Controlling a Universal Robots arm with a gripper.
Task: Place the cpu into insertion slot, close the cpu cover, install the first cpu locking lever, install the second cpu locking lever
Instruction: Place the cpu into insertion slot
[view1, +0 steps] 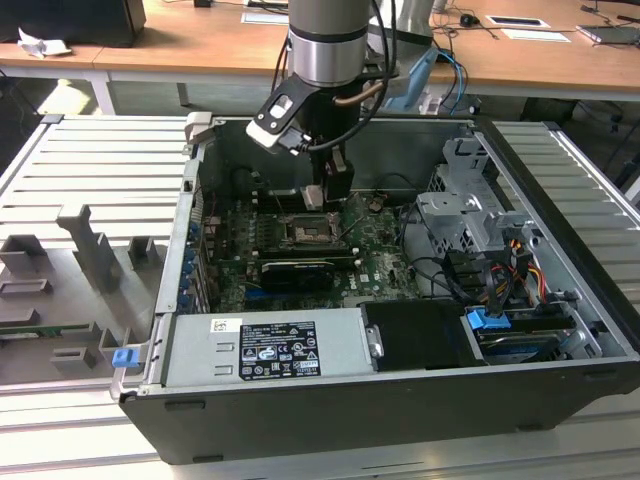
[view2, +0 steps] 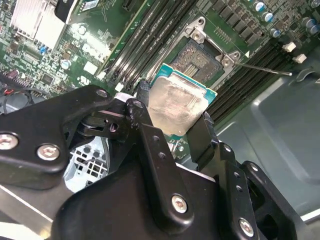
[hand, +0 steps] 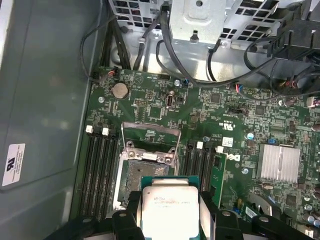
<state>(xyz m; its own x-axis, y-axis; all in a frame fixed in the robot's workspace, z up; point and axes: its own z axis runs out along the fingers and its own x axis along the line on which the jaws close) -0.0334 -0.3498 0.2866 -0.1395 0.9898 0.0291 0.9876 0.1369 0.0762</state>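
Observation:
My gripper (view1: 322, 196) hangs inside the open computer case, shut on the cpu (view1: 314, 197), a flat silver-topped chip. In both wrist views the black fingers (view2: 141, 95) clamp two opposite edges of the cpu (view2: 175, 104) (hand: 167, 210). The chip hovers a little above the green board, beside and partly over the insertion slot (view2: 196, 56) (hand: 131, 175), a dark square recess that lies uncovered. The cpu cover (hand: 150, 132) stands swung open at the far edge of the slot. A thin locking lever (view2: 262, 68) sticks out loose beside the slot.
Memory slots (hand: 100, 170) flank the socket. A long black card (view1: 295, 272) lies just in front of it, then the power supply (view1: 262, 350). A drive cage (view1: 470, 215) with cables (view1: 500, 280) fills the exterior view's right. The case wall (hand: 45, 100) is close by.

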